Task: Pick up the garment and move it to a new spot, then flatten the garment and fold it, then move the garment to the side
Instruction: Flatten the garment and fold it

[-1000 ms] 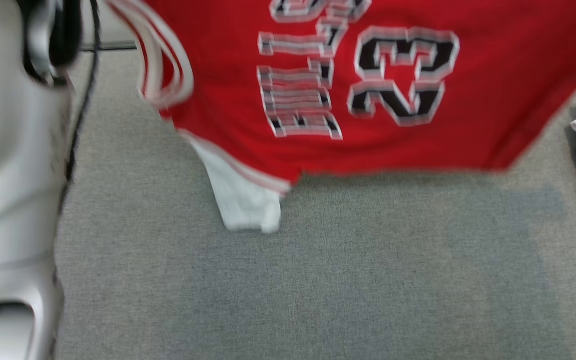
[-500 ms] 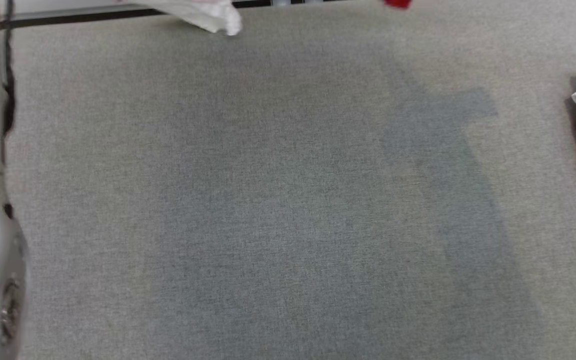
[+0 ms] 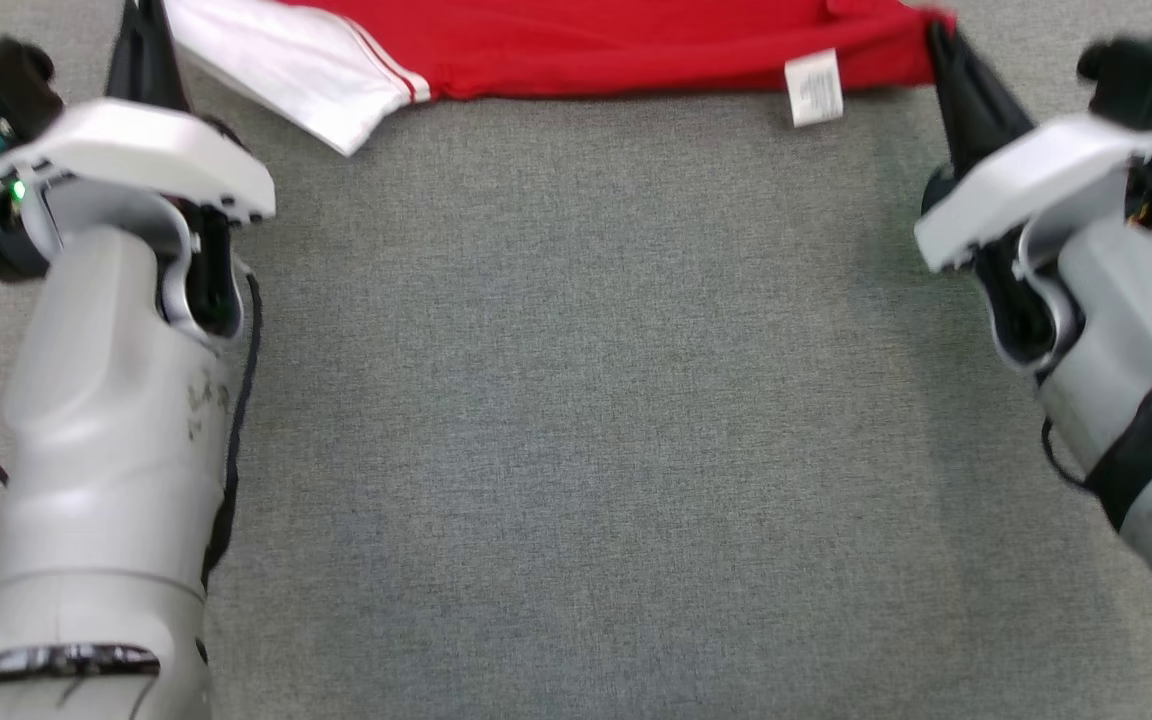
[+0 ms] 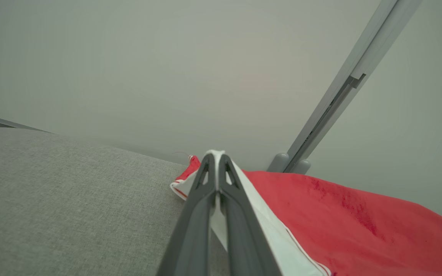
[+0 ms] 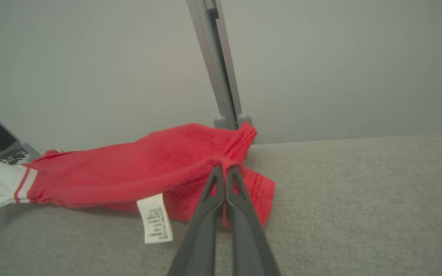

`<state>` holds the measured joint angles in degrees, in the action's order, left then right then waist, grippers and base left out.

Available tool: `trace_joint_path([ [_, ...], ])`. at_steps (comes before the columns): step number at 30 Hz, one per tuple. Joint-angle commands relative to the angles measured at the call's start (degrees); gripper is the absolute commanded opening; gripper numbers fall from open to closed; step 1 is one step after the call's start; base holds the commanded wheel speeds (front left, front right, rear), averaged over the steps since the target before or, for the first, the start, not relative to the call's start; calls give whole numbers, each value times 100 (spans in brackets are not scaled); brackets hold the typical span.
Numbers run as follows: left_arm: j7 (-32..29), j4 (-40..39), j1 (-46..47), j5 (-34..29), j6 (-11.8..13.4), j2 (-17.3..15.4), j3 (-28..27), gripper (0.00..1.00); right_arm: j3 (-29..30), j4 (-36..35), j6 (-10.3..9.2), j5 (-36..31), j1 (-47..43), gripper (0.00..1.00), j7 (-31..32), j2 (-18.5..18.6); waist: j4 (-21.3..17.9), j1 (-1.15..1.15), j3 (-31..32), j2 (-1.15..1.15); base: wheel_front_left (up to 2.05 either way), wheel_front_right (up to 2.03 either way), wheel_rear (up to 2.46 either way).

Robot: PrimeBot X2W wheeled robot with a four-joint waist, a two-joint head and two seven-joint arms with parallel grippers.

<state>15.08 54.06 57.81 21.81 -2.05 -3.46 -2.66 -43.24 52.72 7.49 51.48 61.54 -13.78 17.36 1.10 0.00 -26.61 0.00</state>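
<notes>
At ten o'clock, the left fingers [image 4: 196, 214] are pinched tight on the white corner of the garment [image 3: 616, 40]. The red garment is stretched between both grips along the grey counter [image 3: 576, 400] at twelve o'clock, its label [image 3: 814, 88] toward one. At two o'clock, the right fingers [image 5: 205, 214] are clamped on its red hem.

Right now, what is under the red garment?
The grey fabric surface runs under the red garment, and a white label hangs from its near edge. Anything beneath the cloth itself is covered.
</notes>
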Motion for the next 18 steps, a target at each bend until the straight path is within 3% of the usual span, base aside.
trace_joint_path([
  [1, 7, -68, -115, -21, -23, -9, -39, 0, -16, -4, 0, 116, -124, 0, -72, 40, -5, 0, 17, 0, 0, 0, 0],
  [5, 7, -374, -771, -89, -108, 9, -300, 0, -92, -134, 0, 536, -717, 0, -141, 53, -50, 0, 264, 0, 0, 0, 0],
  [9, 7, -858, -1638, -144, -248, 25, -572, 0, 304, -631, -1, 625, -1439, 0, -146, 182, -101, 0, 611, 0, 0, 0, 0],
  [14, 8, -1466, -2832, -181, -368, 34, -623, 0, 854, -1329, -1, 341, -2588, 0, -148, 269, -112, 0, 1082, 0, 0, 0, 0],
  [18, 8, -1993, -4055, 25, -406, 39, -348, 0, 1408, -2015, -1, 5, -3850, 0, -149, 290, -92, 0, 1513, 0, 0, 0, 0],
])
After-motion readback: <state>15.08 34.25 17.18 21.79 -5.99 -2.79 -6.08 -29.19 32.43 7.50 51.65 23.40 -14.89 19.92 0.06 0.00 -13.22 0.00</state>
